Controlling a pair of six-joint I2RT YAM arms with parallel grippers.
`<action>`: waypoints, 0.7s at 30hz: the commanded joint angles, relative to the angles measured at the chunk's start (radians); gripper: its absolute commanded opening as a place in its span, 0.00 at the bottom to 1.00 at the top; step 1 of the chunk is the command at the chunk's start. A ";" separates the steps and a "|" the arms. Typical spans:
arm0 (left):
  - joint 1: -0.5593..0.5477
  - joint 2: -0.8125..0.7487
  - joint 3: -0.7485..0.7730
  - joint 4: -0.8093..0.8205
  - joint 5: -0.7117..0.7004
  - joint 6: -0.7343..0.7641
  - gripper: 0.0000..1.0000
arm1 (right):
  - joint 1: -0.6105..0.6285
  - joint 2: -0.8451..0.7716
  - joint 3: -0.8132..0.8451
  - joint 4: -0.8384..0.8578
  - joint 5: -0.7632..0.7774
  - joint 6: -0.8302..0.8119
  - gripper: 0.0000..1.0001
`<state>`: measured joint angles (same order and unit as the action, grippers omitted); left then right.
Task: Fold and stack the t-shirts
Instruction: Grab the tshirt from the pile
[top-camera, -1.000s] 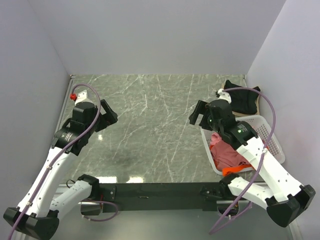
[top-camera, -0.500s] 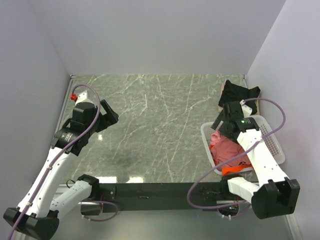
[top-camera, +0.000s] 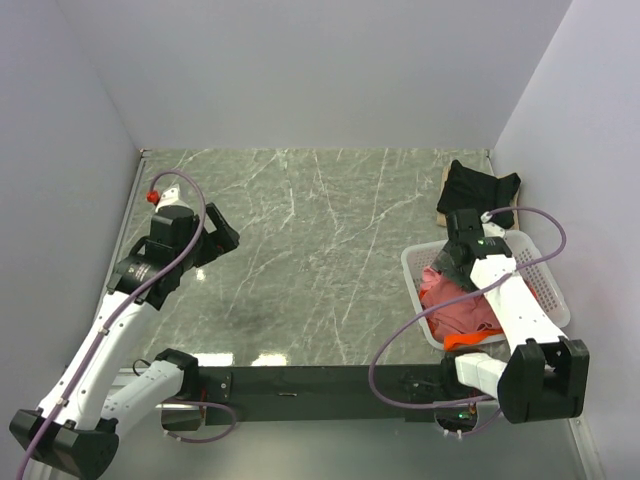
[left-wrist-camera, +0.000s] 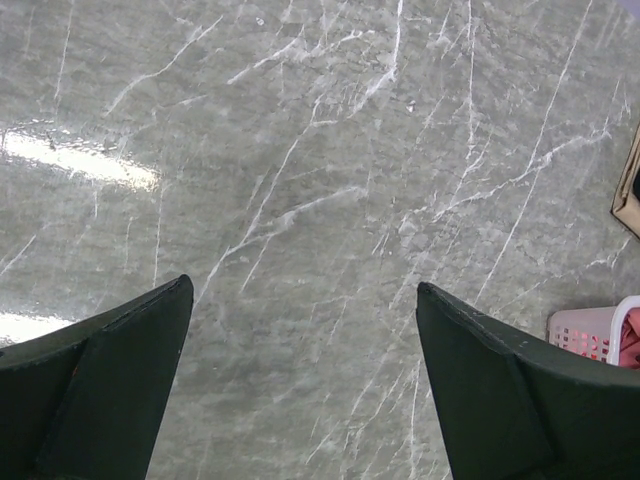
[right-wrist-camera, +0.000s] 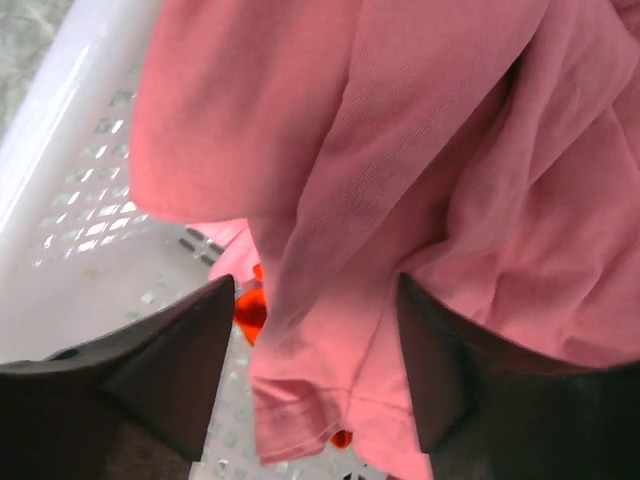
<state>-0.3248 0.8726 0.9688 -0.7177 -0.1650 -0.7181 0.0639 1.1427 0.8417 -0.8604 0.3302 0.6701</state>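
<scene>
1. Nearest the arm bases, the orange shirt (top-camera: 468, 341) lies bunched at the near end of the white basket (top-camera: 545, 290). It is partly under the dusty red shirt (top-camera: 462, 308), which fills most of the basket. Because the two overlap, lifting the red one could drag the orange one up with it.
2. The right gripper (right-wrist-camera: 315, 300) is down inside the basket with its fingers partly open and cloth between them. They straddle a ridge of the red cloth. The wrist view shows several layers and a hem there, so closing could pinch a double fold or a sleeve instead of a clean edge. The shirt would then come out twisted and hard to lay flat.
3. The left-hand finger sits close to the lattice wall. A pinch that catches plastic, or a sideways pull, could tip or slide the light basket.
4. The right arm's purple cable (top-camera: 385, 350) loops across the basket's near corner and might snag on the rim during a lift.
5. Farther out, the left gripper (left-wrist-camera: 302, 290) hangs over bare marble table (top-camera: 320, 200), jaws wide apart and empty. It is well apart from the basket, so it cannot yet steady a shirt.
6. Farthest away, the black shirt (top-camera: 480, 188) sits folded in the far right corner, beyond the basket. Folded shirts are already stacked there, so the task is under way.
</scene>
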 joint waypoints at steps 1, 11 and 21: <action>0.000 0.009 0.010 0.031 0.009 0.017 0.99 | -0.010 0.005 -0.012 0.044 0.059 0.003 0.67; 0.000 0.023 0.008 0.040 0.005 0.029 0.99 | -0.010 -0.035 0.153 -0.078 0.159 -0.047 0.00; 0.000 0.039 0.001 0.060 0.013 0.040 0.99 | -0.009 0.028 0.853 -0.223 0.184 -0.155 0.00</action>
<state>-0.3248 0.9138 0.9688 -0.6994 -0.1619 -0.6949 0.0582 1.1503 1.4975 -1.0615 0.4862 0.5564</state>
